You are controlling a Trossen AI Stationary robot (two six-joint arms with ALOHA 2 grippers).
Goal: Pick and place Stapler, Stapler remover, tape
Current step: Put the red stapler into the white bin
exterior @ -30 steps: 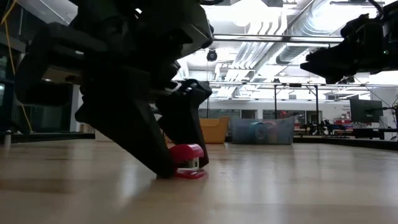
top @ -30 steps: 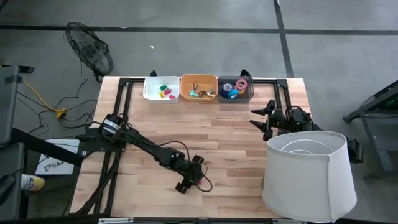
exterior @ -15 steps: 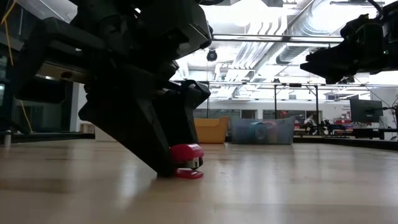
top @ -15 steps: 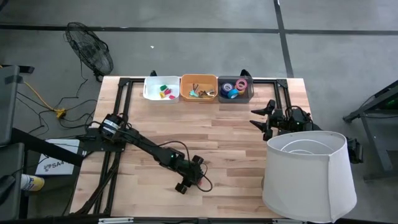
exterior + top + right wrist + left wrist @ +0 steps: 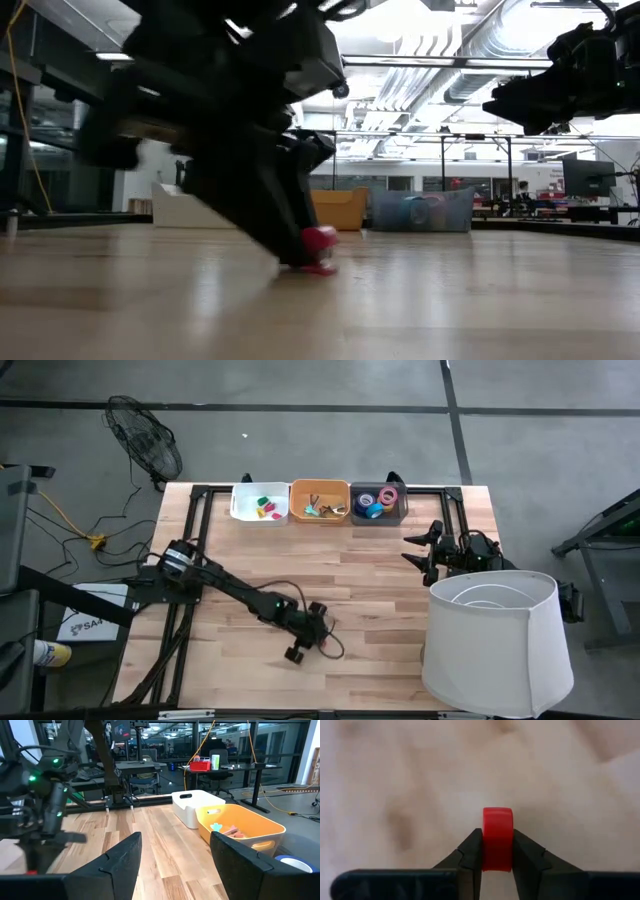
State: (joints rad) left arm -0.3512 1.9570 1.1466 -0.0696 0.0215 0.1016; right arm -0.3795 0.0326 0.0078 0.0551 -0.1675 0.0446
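Observation:
A small red stapler point(image 5: 497, 826) sits low on the wooden table near the middle of its front edge, with my left gripper point(image 5: 497, 839) shut on it. In the low view the stapler point(image 5: 320, 241) shows under the dark fingers. In the high view the left gripper point(image 5: 308, 632) hides it. Tape rolls point(image 5: 375, 501) lie in the grey bin at the far edge. I cannot make out a stapler remover. My right gripper point(image 5: 424, 550) hangs open at the table's right side, above the wood. My left gripper pinches the red stapler by its two side faces point(image 5: 485, 845) between its two fingers point(image 5: 471, 851), which lie along the stapler. The fingers slant down from the table's left. The stapler's underside point(image 5: 318, 267) is at the table top; whether it is lifted clear, I cannot tell.
Three bins stand in a row at the far edge: white point(image 5: 259, 502), orange point(image 5: 319, 501) and grey point(image 5: 392, 512). A big white shade-like cylinder point(image 5: 497, 640) stands at the near right corner. Bare wood lies between the bins and the left gripper.
My left gripper has shut on the red stapler. Gripper and stapler have shifted a little toward the table's far edge, with the arm blurred by motion in the low view. My right gripper has kept still.

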